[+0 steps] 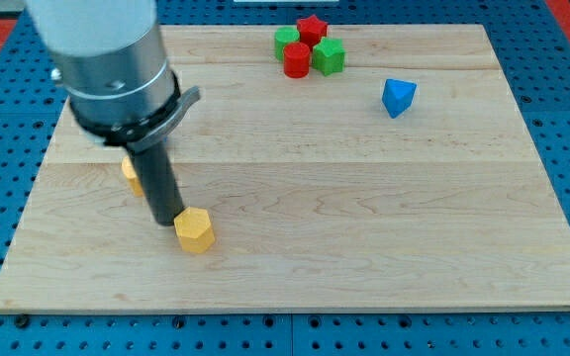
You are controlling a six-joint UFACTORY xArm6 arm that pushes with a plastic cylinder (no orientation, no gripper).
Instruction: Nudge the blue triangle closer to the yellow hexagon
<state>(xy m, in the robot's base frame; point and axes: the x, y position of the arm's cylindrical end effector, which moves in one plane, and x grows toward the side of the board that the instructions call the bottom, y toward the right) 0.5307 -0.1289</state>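
The blue triangle lies at the view's upper right on the wooden board. The yellow hexagon sits at the lower left. My tip is down on the board just left of the yellow hexagon, touching or almost touching it. The blue triangle is far from my tip, up and to the right.
A second yellow block shows partly behind the rod, up-left of the hexagon. At the view's top middle is a tight cluster: a red star, a red block, a green block and another green block.
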